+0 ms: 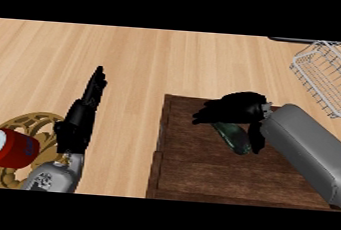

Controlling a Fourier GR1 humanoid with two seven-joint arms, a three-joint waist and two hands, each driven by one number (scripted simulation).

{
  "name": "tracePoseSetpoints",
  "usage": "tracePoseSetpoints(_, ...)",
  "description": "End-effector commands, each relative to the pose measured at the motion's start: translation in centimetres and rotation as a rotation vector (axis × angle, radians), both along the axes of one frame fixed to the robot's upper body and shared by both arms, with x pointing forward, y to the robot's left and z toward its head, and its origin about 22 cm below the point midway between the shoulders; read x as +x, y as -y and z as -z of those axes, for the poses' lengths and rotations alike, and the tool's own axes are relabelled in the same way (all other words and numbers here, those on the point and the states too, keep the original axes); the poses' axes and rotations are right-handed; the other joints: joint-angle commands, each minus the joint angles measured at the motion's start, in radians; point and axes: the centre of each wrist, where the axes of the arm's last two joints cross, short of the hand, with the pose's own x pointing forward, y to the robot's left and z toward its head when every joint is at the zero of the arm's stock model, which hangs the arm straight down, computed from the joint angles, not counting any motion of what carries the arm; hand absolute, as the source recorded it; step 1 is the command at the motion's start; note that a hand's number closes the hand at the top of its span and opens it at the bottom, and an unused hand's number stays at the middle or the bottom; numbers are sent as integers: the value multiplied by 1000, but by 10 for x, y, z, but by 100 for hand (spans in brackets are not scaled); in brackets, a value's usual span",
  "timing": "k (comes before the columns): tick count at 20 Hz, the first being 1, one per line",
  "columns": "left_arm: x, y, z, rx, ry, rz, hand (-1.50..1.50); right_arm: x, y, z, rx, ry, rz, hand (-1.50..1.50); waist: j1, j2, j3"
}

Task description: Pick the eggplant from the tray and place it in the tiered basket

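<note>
Eggplant (232, 136): dark green, lying on the brown wooden tray (199, 174), near its middle. Right hand (237, 107): directly over the eggplant's far end, fingers stretched out nearly straight above it, thumb alongside. Left hand (81, 116): fingers straight and pressed together, over the counter (155, 61) left of the tray. Wire basket (331, 78): far right, well apart from the tray. Red can (7, 148): on a gold trivet (32, 127), lower left.

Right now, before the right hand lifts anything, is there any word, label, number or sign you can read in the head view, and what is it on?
No text reads clearly anywhere.
Red can on the gold trivet: a marking on its white lid, too blurred to read.
Left forearm: a small dark mark near the wrist, unreadable.
Eggplant, wooden tray, wire tiered basket, right hand, left hand: no lettering visible.
</note>
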Motion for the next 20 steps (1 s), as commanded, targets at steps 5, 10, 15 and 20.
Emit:
tracePoseSetpoints(5,8,1,-7,-3,11,-13,0,-9,3,34,61,-145,11,150,-7,5,3)
tracePoseSetpoints(10,-2,-7,9,-4,18,3,0,-2,2,23,152,27,-60,150,-1,6,3)
tracePoseSetpoints(15,5,6,-4,-7,-4,1,0,-11,-11,45,189,57,-56,150,-3,5,3)
tracePoseSetpoints(20,4,-16,3,9,-1,-52,0,15,133,26,-209,125,775,150,-86,9,-14)
